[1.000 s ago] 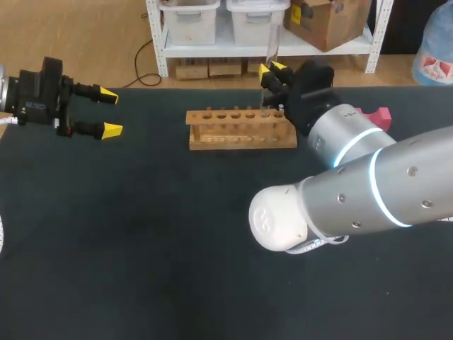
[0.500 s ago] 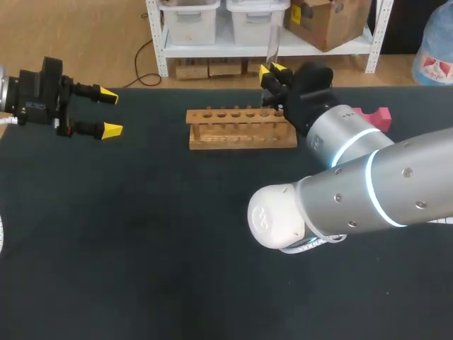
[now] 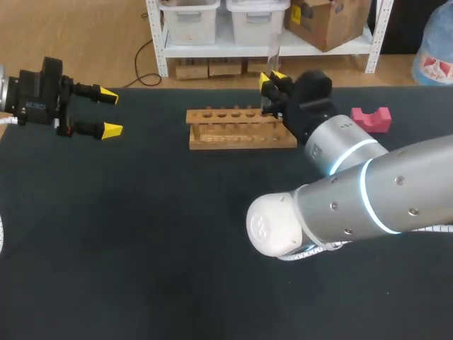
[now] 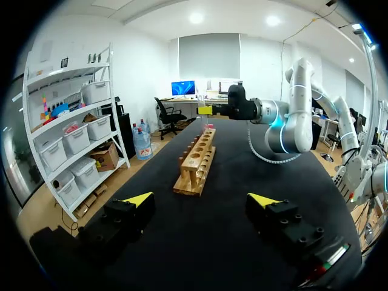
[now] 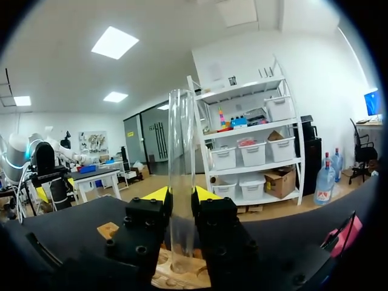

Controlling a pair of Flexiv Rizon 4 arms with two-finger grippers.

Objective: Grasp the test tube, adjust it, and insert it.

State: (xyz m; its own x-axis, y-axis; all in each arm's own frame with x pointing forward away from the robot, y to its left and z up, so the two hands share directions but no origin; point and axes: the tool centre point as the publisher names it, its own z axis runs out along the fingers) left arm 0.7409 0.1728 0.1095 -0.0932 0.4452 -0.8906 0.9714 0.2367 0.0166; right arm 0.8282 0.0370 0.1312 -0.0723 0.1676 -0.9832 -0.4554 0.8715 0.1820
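- The right gripper [image 5: 180,195] is closed on the test tube [image 5: 180,151] and holds it upright, pinched near the middle of the glass; the tube stands over the 3 o'clock end of the wooden rack [image 3: 241,129], which lies toward 12 o'clock on the worktop [image 3: 141,248]
- In the right wrist view the tube's rounded bottom looks to be at or just inside a hole, but I cannot tell how deep; if it only rests on the rim, pressing down could jam glass on wood and chip or crack it
- About half of the smooth tube stands free above the grip, so a slight tilt could catch the bottom on the hole's edge and make the tube slide or pivot in the gripper
- Letting go before the tube is seated could let it topple toward 12 o'clock, where the worktop's far edge is near behind the rack
- A sideways drag on the way down could shove or tip the rack, since nothing holds it in place
- The left gripper [image 3: 110,112] hangs wide open and empty near 9 o'clock, well apart from the rack; it gives no steadying and is little collision risk
- The pink block [image 3: 371,119] at about 2 o'clock lies just beside the right arm [image 3: 368,191], and a low retreat could brush it
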